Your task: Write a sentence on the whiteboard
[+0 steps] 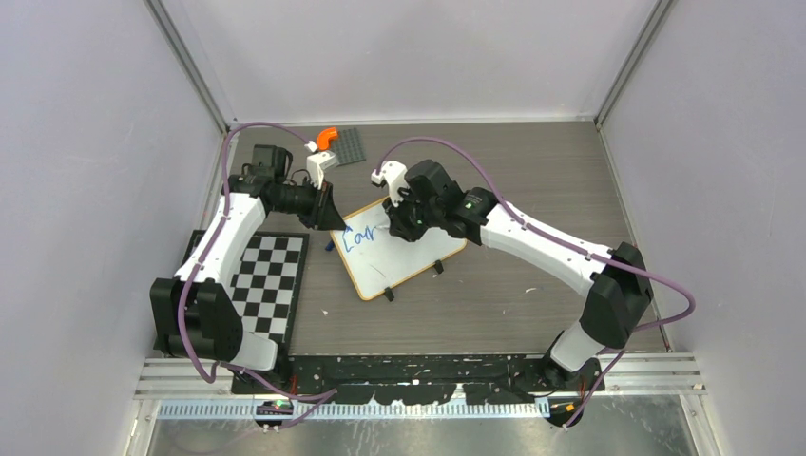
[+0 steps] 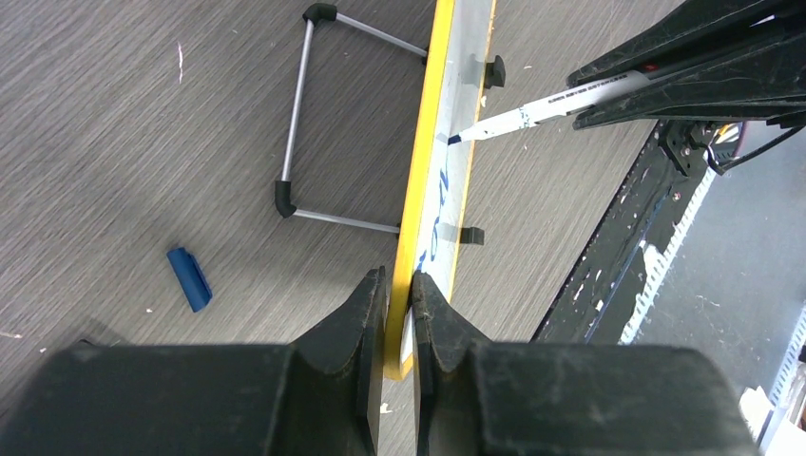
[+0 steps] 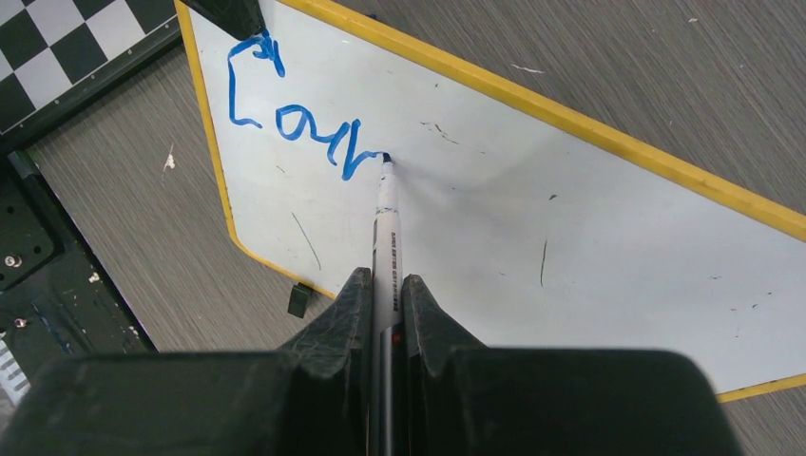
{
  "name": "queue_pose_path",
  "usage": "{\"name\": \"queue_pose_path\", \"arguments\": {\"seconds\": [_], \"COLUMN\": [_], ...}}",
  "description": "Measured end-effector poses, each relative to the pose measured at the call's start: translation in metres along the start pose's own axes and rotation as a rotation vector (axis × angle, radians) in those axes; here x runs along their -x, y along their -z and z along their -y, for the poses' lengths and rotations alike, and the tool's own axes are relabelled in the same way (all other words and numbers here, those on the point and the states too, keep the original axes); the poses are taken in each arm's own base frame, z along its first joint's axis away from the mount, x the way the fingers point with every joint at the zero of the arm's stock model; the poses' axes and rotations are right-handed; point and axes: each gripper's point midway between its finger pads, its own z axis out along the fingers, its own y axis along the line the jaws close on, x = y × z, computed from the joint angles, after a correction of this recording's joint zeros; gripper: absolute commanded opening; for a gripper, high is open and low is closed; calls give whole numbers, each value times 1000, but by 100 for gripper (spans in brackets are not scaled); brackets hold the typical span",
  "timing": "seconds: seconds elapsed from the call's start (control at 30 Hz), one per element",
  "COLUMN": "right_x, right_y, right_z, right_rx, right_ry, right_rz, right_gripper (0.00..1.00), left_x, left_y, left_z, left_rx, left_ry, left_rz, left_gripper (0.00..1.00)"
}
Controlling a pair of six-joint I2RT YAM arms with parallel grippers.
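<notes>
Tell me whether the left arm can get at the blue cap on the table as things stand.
Probably not yet: the left end effector is shut on the yellow edge of the whiteboard. The blue cap lies nearby on open table, so it would have to let go first.

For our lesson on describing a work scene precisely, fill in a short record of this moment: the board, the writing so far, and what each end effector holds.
whiteboard: white face, yellow rim, on the wood-grain table
sentence: unfinished; only a few blue letters, roughly "Cour"
left end effector: shut on the whiteboard's rim
right end effector: shut on the marker
marker tip: touching the board at the end of the last stroke
blue cap: loose on the table, apart from the board
</notes>
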Motion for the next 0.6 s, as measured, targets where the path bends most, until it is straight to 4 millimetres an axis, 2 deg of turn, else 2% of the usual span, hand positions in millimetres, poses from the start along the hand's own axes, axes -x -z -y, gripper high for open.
{"name": "queue_pose_path", "arguments": {"seconds": [0.6], "right_x": [-3], "right_y": [-2], "right_z": [-3], "right_rx": [13], "right_ry": [12], "right_rz": [-11], "right_gripper": [0], "left_x": [0], "left_y": [0], "left_z": [0], "left_rx": [2], "left_ry": [-1], "left_rz": [-1], "left_gripper": [0]}}
